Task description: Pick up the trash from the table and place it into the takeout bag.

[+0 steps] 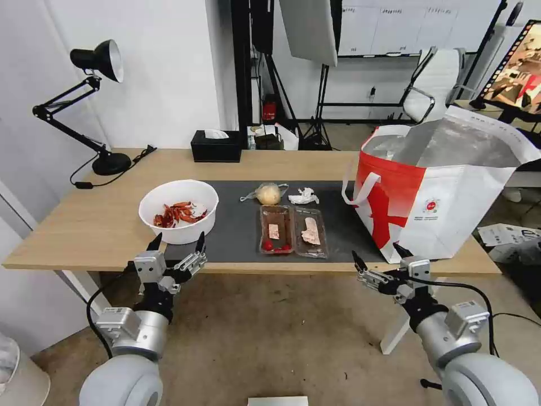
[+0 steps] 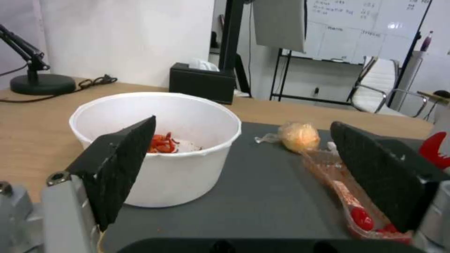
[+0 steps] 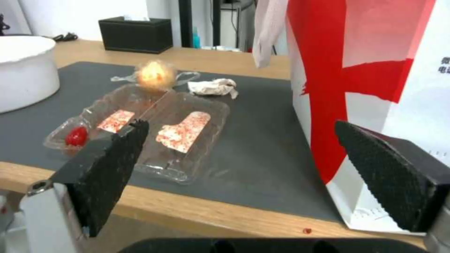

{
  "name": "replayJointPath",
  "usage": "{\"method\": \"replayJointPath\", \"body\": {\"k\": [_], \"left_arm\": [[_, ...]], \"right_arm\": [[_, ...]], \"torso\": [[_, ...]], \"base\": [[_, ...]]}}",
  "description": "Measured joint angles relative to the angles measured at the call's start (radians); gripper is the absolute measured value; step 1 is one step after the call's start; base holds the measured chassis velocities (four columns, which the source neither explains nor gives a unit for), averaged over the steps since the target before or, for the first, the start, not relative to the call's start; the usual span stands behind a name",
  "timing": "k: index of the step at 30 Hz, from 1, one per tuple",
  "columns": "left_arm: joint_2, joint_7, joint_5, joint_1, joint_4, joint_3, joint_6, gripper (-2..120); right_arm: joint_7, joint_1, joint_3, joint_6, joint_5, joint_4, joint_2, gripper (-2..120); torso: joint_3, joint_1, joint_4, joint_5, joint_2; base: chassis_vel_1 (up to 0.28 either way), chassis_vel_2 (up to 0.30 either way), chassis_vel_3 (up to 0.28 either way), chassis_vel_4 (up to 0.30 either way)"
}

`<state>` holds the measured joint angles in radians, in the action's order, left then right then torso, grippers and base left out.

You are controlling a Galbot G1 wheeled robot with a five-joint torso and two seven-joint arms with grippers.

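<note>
On the dark mat of the table stand a white bowl of red chili shells, a small clear bag with a yellowish lump, a crumpled white tissue and an opened clear plastic tray with red scraps. The white-and-red takeout bag stands open at the table's right end, foil lining showing. My left gripper hangs open just before the table's front edge, below the bowl. My right gripper is open before the front edge, by the bag's lower corner, with the tray off to its side.
A black tissue box sits at the table's back edge, a black desk lamp at the back left. Behind the table are light stands and a white chair. Papers lie on the floor at the right.
</note>
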<state>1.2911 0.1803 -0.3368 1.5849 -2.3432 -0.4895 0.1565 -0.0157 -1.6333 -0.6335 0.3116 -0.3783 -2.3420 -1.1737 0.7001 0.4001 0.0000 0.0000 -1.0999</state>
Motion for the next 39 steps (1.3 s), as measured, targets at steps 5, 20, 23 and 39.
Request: {"method": "replayJointPath", "body": {"k": [5, 20, 23, 39], "left_arm": [[0.012, 0.0, 0.013, 0.003, -0.004, -0.001, 0.002, 100], [0.027, -0.02, 0.027, 0.035, -0.015, -0.009, 0.013, 100], [0.027, -0.02, 0.027, 0.035, -0.015, -0.009, 0.014, 100], [0.026, -0.018, 0.026, 0.057, -0.007, -0.033, 0.024, 100]], "right_arm": [[0.0, -0.005, 0.001, -0.001, 0.001, 0.0, 0.005, 100], [0.097, 0.048, 0.052, 0.042, -0.236, -0.001, 0.041, 100], [0.132, 0.062, 0.06, 0.053, -0.316, -0.005, 0.046, 100], [0.592, 0.339, 0.371, -0.017, -1.118, 0.089, -0.07, 100]], "torso": [[0.0, 0.0, 0.0, 0.0, 0.0], [0.0, 0.0, -0.0001, 0.0, 0.0], [0.0, 0.0, -0.0002, 0.0, 0.0], [0.0, 0.0, 0.0001, -0.0003, 0.0]], "base": [[0.0, 0.0, 0.0, 0.0], [0.0, 0.0, 0.0, 0.0], [0.0, 0.0, 0.0, 0.0], [0.0, 0.0, 0.0, 0.0]]}}
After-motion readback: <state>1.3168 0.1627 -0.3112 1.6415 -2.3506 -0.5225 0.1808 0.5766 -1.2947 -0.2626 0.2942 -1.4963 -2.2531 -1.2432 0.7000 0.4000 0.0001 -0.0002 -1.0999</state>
